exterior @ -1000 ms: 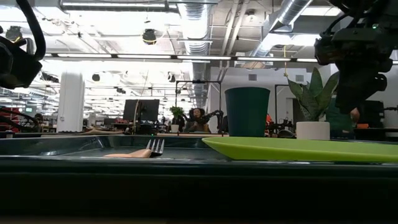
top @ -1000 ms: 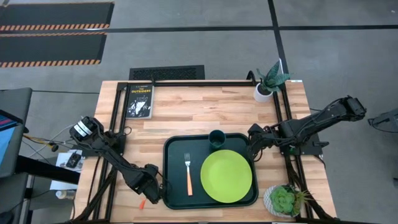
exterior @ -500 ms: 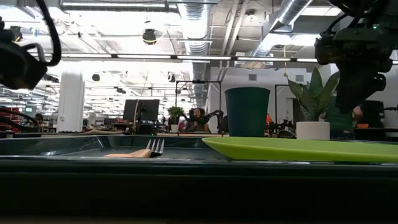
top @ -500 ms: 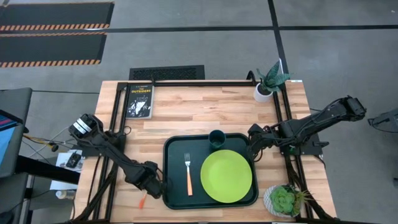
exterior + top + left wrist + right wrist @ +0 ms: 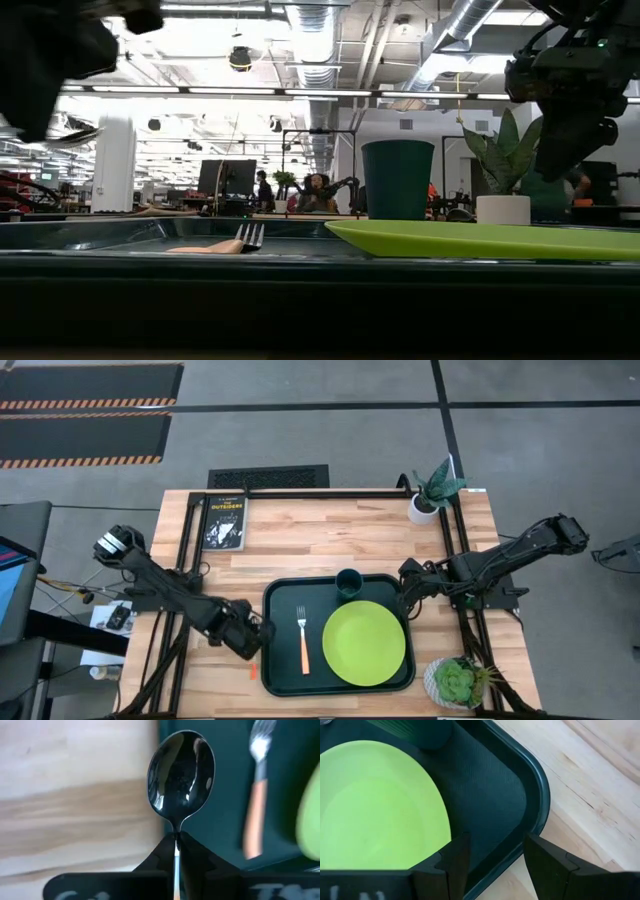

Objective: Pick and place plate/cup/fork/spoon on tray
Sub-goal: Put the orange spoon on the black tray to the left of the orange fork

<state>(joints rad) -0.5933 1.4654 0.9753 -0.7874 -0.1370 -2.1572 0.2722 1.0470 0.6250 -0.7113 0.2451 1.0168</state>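
Two hands: left hand point(image 5: 176, 851) pinches spoon point(image 5: 181, 772) beside tray point(image 5: 275, 610) — right hand point(image 5: 492, 855) parted, empty.

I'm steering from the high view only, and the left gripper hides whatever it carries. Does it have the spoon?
Observer: Yes. The left wrist view shows the left gripper shut on the spoon, gripping its thin handle, bowl pointing forward.
Operator: Is the spoon over the tray yet?
Observer: Its bowl sits at the tray edge, the fork lying just beyond.
Operator: And the right gripper?
Observer: The right gripper is open and empty above the tray's corner, beside the plate.
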